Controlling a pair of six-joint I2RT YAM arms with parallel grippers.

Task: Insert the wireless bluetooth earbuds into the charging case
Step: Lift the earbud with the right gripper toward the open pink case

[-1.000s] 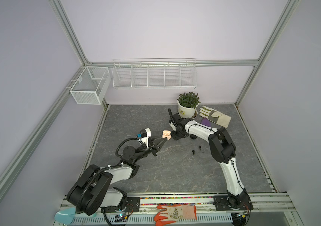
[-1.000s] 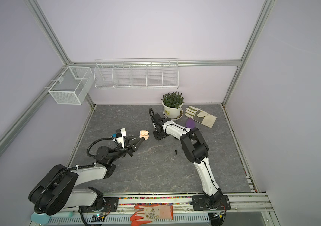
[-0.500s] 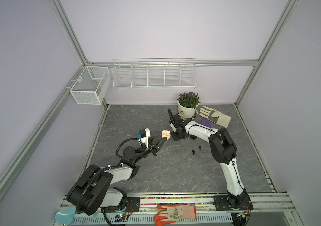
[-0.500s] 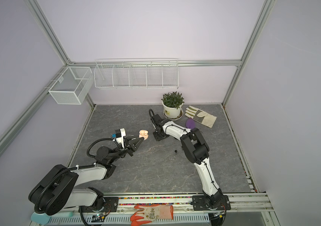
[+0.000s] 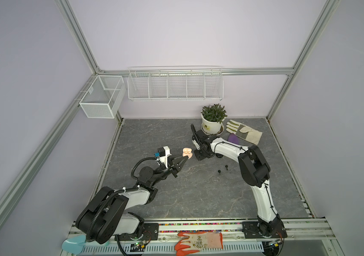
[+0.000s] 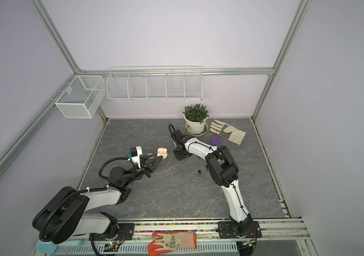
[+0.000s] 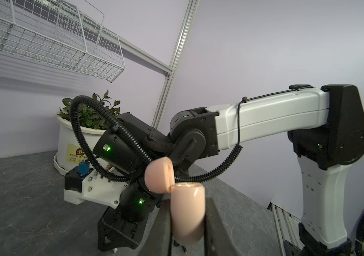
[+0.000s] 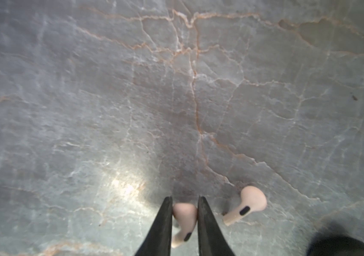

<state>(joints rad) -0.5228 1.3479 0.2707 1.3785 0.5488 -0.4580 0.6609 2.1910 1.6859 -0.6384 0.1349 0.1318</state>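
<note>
One pale earbud (image 8: pixel 184 218) lay on the table (image 8: pixel 176 88), not yet pinched, between the right gripper (image 8: pixel 184 199) jaws, a second earbud (image 8: pixel 246 207) just beside (loose). The left gripper (image 5: pixel 182 160) clamped the open charging case (image 5: pixel 187 152) aloft nearby. Nothing visibly differed from the earlier frames, so the right grip was still to close and the lift was still to come.

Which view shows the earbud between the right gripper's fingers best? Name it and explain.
The right wrist view: the pale pink earbud lies between the right gripper's open fingers, head and stem visible. In both top views and the left wrist view, the gripper itself hides nearly all of it.
</note>
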